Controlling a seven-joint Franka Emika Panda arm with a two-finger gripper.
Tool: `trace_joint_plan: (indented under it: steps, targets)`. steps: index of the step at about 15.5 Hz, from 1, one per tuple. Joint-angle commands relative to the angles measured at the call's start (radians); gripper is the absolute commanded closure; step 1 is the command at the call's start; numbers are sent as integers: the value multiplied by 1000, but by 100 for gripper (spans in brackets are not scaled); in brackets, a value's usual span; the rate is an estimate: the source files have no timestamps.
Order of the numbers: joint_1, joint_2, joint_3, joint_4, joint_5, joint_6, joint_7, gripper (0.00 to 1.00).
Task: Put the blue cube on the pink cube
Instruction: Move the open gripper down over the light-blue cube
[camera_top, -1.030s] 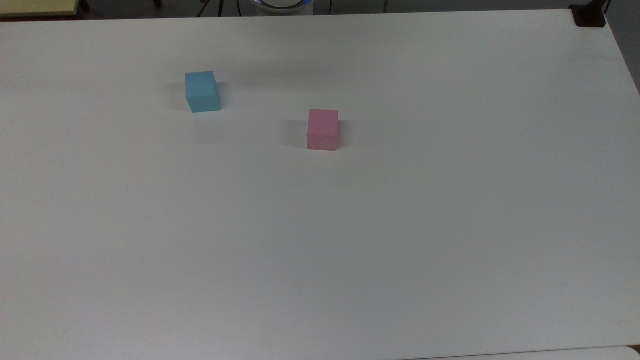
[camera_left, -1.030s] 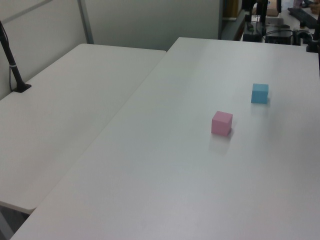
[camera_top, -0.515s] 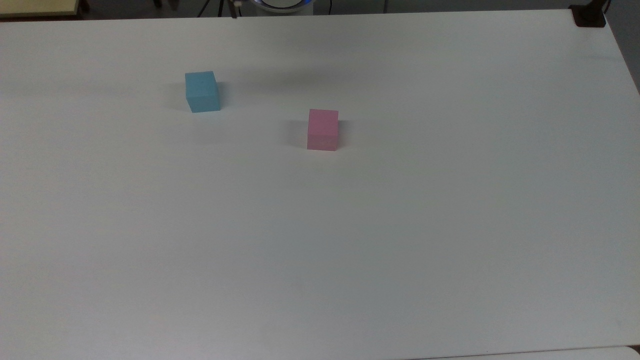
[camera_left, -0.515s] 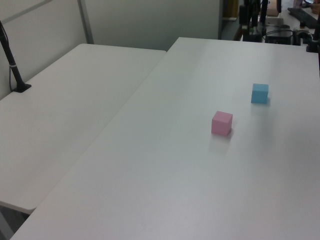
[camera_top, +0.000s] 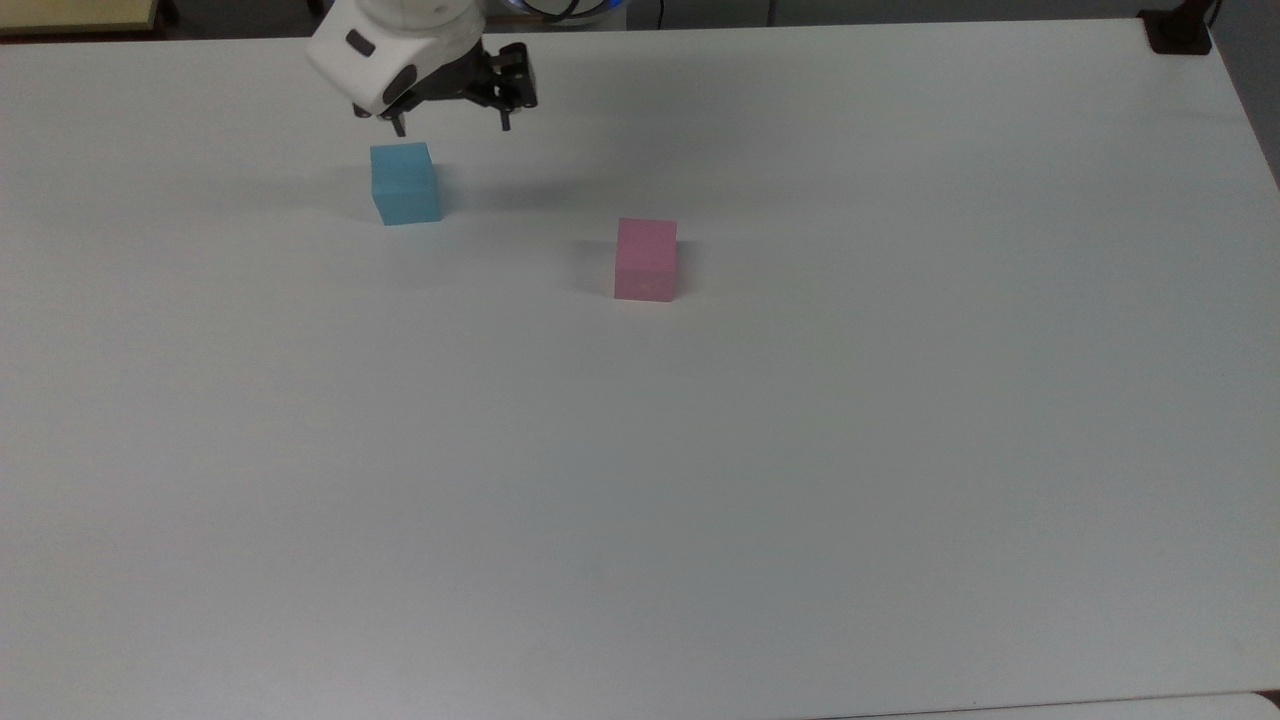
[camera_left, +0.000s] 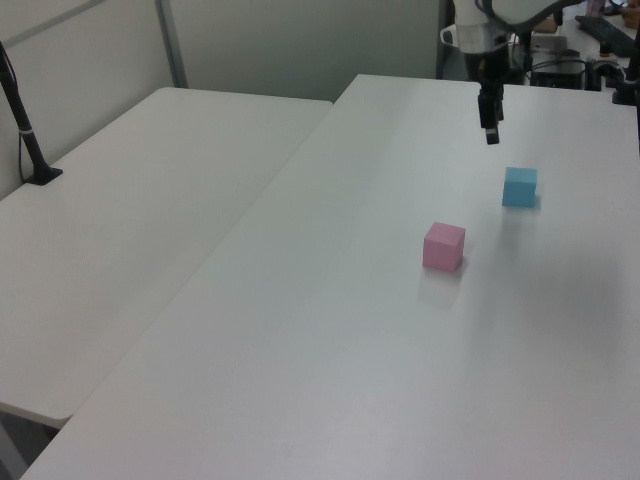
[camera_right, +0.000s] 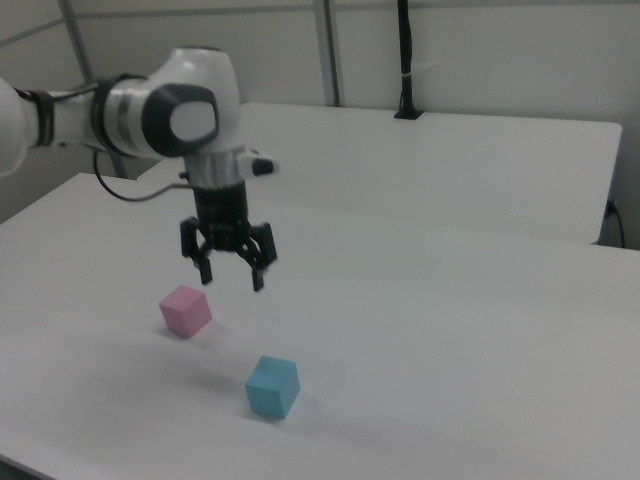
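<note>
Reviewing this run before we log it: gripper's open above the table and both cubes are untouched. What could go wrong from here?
1. The gripper hangs open, off to one side of the blue cube; descending unaligned, a finger could hit its top or nudge it.
2. The pink cube is about the same size, so an off-centre placement could tip the blue one off.
3. The pink cube sits loose on the table; contact could shove it.

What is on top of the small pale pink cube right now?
Nothing. The small pale pink cube has a bare top face and stands alone on the white table. The sky-blue cube sits apart on the table, with the open gripper above it. The pink cube's underside is hidden.
</note>
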Motion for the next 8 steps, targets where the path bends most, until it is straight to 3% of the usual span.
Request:
trace_joint_plan:
  steps: [1,4,8]
  targets:
    - [7,-23,-65,-131,-74,131,-68,0]
    - [6,-9,-114,-209,-151,234,-71,0]
    - [9,21,-119,-260,-177,297,-71,0]
